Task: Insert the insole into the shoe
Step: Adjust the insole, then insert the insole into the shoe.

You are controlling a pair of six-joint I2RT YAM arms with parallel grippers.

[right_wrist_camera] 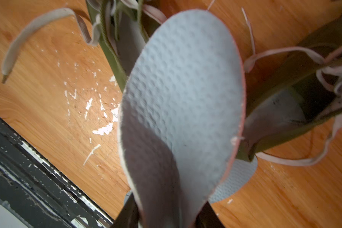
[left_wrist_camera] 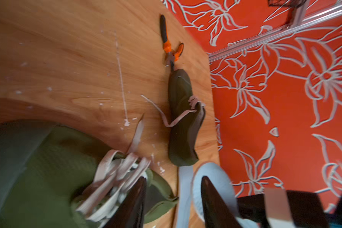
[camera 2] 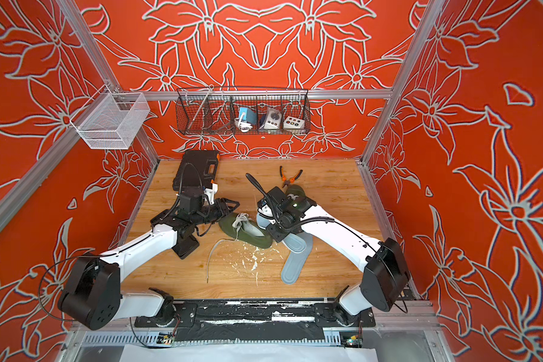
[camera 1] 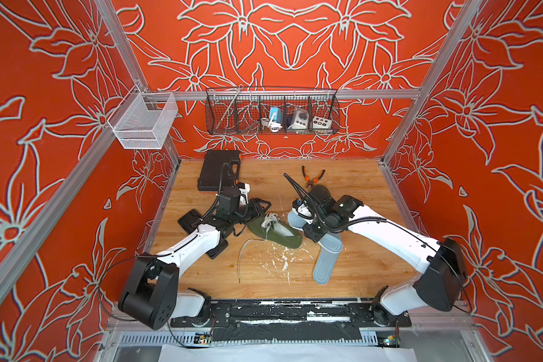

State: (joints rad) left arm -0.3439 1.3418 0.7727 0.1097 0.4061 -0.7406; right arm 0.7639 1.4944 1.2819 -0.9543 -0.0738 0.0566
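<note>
Reckoned light, thin and bendy: the insole (right_wrist_camera: pixel 182 88), foam with a dimpled face, probably grippy enough for the pads yet apt to droop and fold past the grip. Best taken at the narrow waist toward the heel, leaving the broad toe end free to lead in. Seen just so now: pinched in the right claw (right_wrist_camera: pixel 169 201), jaws clamped on the narrow part, toe end lifted off the surface (camera 1: pixel 358 188) and hanging just beside the heel opening of the middle shoe (camera 1: pixel 290 242). Reckoned soft too, that shoe: cloth upper, likely to slump or slide under a push, so worth steadying at the collar or tongue. Loose laces (camera 1: pixel 243 250) apt to snag. Left claw (left_wrist_camera: pixel 173 178) released, jaws parted over the laced part of the same shoe, one finger close by the tongue, nothing seen clamped between. Counted: two green shoes, the middle one and a second shoe (left_wrist_camera: pixel 183 118), mostly hidden under the right arm in both top views, toe just beside the pliers (camera 1: pixel 312 178). Two insoles made out, one in the claw and a spare insole (camera 1: pixel 323 266) flat on the surface below the right arm, though cannot rule out a third in the overlap there. One pair of pliers; one black case (camera 1: pixel 217 170) at the back.
</note>
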